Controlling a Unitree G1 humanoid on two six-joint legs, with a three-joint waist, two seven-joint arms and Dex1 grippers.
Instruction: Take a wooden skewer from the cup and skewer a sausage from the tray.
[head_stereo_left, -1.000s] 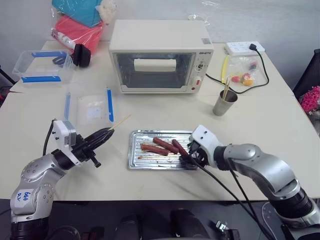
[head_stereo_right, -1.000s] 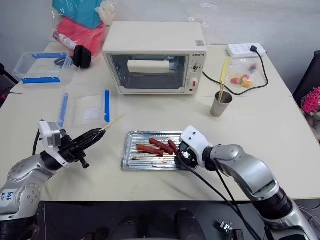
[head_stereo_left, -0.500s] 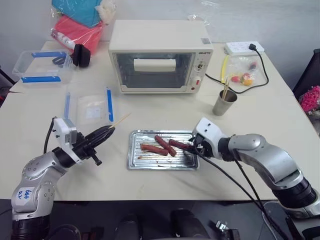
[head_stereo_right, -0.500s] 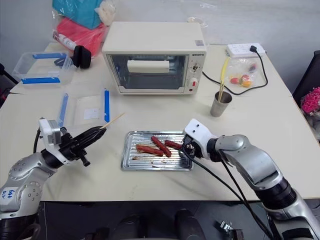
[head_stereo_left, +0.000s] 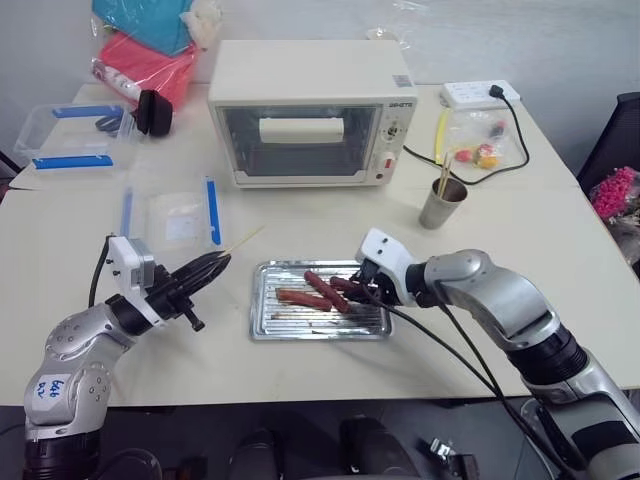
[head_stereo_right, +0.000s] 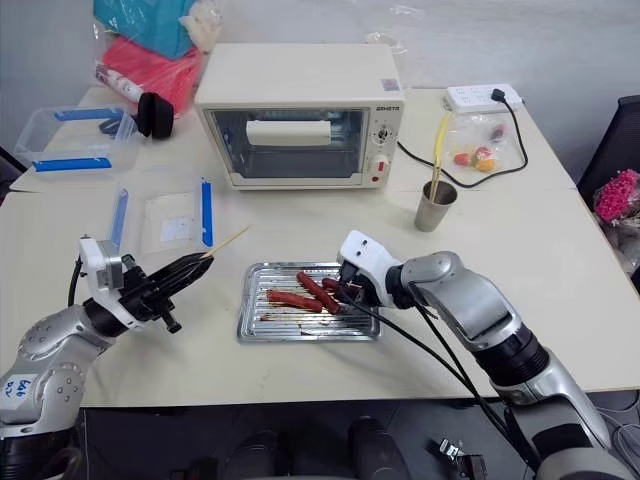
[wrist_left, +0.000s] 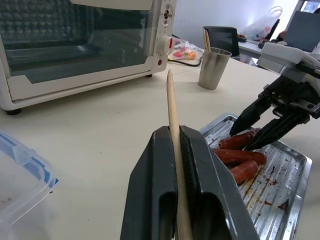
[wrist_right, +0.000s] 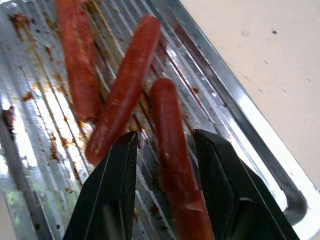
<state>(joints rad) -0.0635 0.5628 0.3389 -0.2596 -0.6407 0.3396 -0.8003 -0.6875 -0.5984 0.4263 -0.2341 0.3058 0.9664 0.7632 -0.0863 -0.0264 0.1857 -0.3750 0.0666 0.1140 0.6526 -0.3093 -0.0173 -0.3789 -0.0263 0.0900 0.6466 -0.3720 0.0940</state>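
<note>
My left gripper (head_stereo_left: 222, 261) is shut on a wooden skewer (wrist_left: 172, 115), held above the table left of the tray; the stick's tip (head_stereo_left: 245, 239) juts past the fingers. The shiny ribbed tray (head_stereo_left: 268, 328) lies at the front middle with two sausages (head_stereo_left: 297, 297) (head_stereo_left: 320, 286) lying on it. At the tray's right part, my right gripper (head_stereo_left: 352, 288) is partly open around a third sausage (wrist_right: 170, 130), which runs between its two fingers (wrist_right: 115, 185). The grey cup (head_stereo_left: 441, 205) with more skewers stands to the right, behind the tray.
A cream toaster oven (head_stereo_left: 305, 100) stands behind the tray. Clear plastic boxes with blue clips (head_stereo_left: 65, 135) and a lid (head_stereo_left: 170, 215) lie at the left. A power strip (head_stereo_left: 480, 93), its cable and a small bag (head_stereo_left: 480, 152) sit at the back right.
My right gripper has partly closed around the rightmost sausage and moved left over the tray, turning the sausage with it. The left gripper with the skewer has stayed put.
</note>
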